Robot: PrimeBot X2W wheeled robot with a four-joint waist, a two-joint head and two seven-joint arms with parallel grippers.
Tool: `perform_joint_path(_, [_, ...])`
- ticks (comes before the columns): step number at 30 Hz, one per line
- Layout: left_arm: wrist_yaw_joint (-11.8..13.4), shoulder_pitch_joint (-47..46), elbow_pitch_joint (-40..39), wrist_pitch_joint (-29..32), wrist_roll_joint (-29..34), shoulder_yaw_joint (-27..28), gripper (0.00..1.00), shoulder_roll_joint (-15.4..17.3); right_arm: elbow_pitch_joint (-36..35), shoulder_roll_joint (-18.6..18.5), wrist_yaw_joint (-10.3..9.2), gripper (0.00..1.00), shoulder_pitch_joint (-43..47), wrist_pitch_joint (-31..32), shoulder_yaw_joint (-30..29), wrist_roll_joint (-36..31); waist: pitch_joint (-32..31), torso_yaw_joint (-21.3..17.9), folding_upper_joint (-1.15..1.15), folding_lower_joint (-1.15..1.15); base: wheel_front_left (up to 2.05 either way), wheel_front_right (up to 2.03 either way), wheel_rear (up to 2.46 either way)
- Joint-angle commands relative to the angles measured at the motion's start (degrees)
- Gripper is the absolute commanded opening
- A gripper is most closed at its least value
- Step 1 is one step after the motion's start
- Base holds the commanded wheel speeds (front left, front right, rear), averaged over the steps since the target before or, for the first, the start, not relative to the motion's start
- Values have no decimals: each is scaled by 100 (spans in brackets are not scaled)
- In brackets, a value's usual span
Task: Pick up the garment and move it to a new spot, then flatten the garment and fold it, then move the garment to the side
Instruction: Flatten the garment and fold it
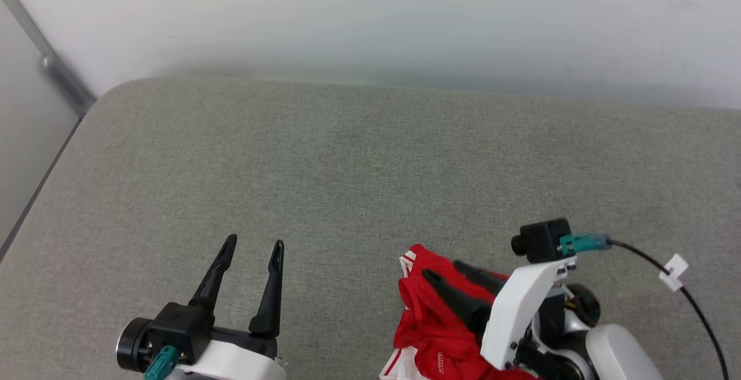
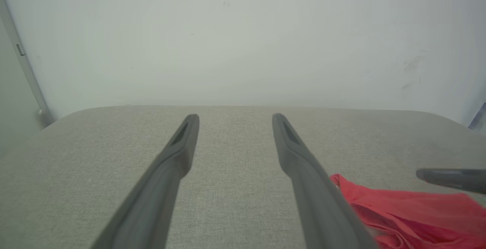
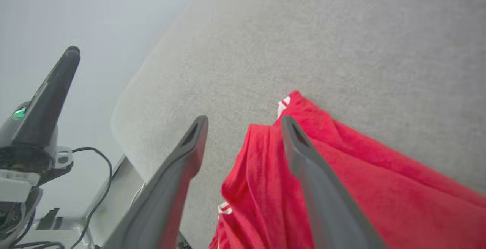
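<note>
— While the left gripper [image 1: 255, 241] hangs above the bare grey fabric of the bench [image 1: 347, 165], its two dark fingers [image 1: 217, 273] are spread wide with nothing between them.

— Agreed. The left wrist view says the same: the pair is parted, with only grey weave beneath. And the right gripper [image 1: 444, 271]?

— Down at the near right, tilted over the garment [image 1: 425, 333], and splayed about as wide as the left pair.

— Has it got hold of the cloth?

— No. In the right wrist view one finger runs over the red folds and the other is over bare bench just beside the heap. The cloth lies slack underneath — pinched by neither.

— So where exactly is the garment sitting?

— Crumpled on the bench at the near edge, right of centre, well apart from the left gripper. The red body is bunched up, and white trim [image 1: 408, 262] with red stripes pokes out at the far corner.

— A black cable [image 1: 694, 304] with a white tag [image 1: 674, 271] trails from the right arm across the bench.
</note>
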Motion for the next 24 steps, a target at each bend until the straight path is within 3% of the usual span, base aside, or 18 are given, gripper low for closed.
perform_joint_path(1, [-7,-3,-21,-12,26,-10,100,3,-80,4,0,100,-208,-57,-94,-298,-21,-47,0,0,0,0,0])
perform_joint_path(5, [-7,12,-66,-12,27,-27,100,16,-304,-57,-1,100,-515,-250,-260,-1317,-49,-162,0,0,0,0,0])
perform_joint_path(12, [-7,-26,-109,-12,13,-84,100,9,-524,-1111,-1,100,-842,-1308,-389,-2605,-57,-376,0,0,0,0,0])
perform_joint_path(15, [-7,-31,-122,-12,-37,-100,100,-8,-467,-1413,-1,100,-663,-1815,-706,-2902,-64,-464,0,0,0,0,0])
perform_joint_path(19, [-8,-3,-135,-12,-58,-94,100,-14,-556,-1514,-1,100,-324,-2345,-1246,-2979,-73,-546,0,0,0,0,0])
perform_joint_path(24, [-8,34,-207,-12,-98,-91,100,-28,-927,-1340,-1,100,274,-2902,-1896,-2991,-61,-609,0,0,0,0,0])
